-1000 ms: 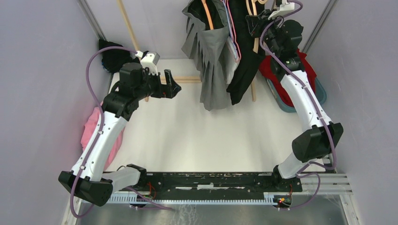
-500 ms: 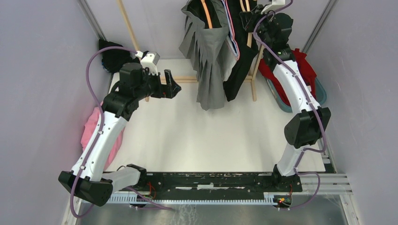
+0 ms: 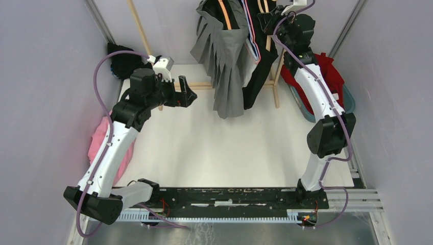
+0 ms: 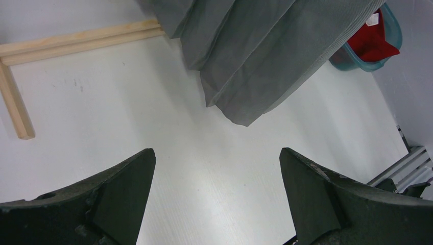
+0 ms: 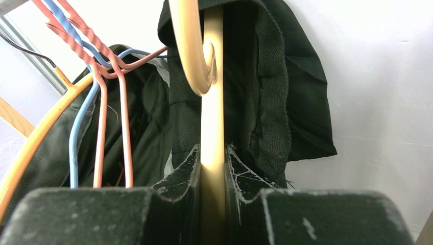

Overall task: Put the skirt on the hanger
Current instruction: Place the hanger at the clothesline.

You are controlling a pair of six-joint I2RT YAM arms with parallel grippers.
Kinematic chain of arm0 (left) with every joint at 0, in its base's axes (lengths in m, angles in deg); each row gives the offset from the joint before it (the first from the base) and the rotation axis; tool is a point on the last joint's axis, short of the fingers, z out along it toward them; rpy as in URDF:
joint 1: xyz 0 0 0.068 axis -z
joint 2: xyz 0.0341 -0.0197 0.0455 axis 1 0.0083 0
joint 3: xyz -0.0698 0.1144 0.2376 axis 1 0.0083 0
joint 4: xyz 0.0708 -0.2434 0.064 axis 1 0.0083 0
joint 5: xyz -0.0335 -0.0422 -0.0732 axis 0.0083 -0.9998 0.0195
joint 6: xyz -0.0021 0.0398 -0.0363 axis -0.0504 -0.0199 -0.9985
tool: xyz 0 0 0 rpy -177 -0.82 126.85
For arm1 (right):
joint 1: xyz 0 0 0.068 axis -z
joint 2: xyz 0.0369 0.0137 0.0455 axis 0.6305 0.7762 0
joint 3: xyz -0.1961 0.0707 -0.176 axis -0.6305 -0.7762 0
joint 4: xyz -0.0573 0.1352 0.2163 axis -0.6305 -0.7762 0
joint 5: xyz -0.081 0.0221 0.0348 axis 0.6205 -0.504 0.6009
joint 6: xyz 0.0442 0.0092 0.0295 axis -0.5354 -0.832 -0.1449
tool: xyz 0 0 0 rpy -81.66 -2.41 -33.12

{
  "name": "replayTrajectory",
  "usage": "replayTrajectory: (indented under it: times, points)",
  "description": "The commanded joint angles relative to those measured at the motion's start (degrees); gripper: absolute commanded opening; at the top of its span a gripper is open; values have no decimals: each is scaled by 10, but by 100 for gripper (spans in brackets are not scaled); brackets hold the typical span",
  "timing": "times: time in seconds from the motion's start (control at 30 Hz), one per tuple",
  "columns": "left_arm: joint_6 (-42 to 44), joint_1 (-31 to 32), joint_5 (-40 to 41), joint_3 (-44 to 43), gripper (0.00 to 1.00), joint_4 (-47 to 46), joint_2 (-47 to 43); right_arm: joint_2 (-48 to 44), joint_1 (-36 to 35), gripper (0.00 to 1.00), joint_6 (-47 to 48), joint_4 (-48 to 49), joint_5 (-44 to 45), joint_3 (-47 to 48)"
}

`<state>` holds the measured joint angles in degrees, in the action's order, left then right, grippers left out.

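– Tabletop first: what lies on it?

– White tabletop (image 3: 214, 148), with a pale wooden rack frame (image 4: 76, 40) standing at its far end. A grey pleated skirt (image 3: 227, 66) hangs from the top of that frame, its hem just above the surface.

– And the piece we care about?

– The black twill skirt (image 5: 275, 87) hangs just right of the grey one and touches it. It is draped over a cream plastic hanger (image 5: 212, 127), up at the rack's top.

– Anything to the sides?

– A teal plastic basket (image 3: 349, 97) holding red cloth (image 3: 327, 71) sits at the far right. A pink cloth (image 3: 97, 143) lies by the left wall, beneath the left arm.

– Other hangers?

– An orange one (image 5: 35, 138) carries dark fabric; thin pink and blue wire ones (image 5: 97, 117) bunch beside the cream hook.

– Right claw?

– The right claw (image 5: 212, 155) is clamped narrowly on the cream hanger's upright stem, below the hook. I cannot tell whether the hook sits on the rail.

– Left claw?

– The left claw (image 4: 217, 153) is spread wide with nothing between its fingers. It hovers over the tabletop, left of the grey hem and apart from it.
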<state>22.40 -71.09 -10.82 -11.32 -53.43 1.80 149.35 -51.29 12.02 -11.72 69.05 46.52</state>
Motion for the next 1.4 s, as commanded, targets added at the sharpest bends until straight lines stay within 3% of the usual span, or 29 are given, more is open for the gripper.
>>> replayTrajectory:
  times: [0.0,0.37,0.7,1.2,1.37]
  points:
    - [-5,-2,-5,-11,98,-14,-11,-33,2,2,-13,106,-2,3]
    - [-5,-2,-6,-6,97,-16,-12,-24,2,2,-22,107,-2,31]
    - [-4,-2,-6,-2,97,-17,-14,-59,3,2,-17,155,2,-11]
    - [-6,-2,-5,1,97,-17,-20,48,12,1,-43,46,-17,167]
    - [-5,-2,-6,2,97,-17,-20,53,14,2,-54,50,-22,157]
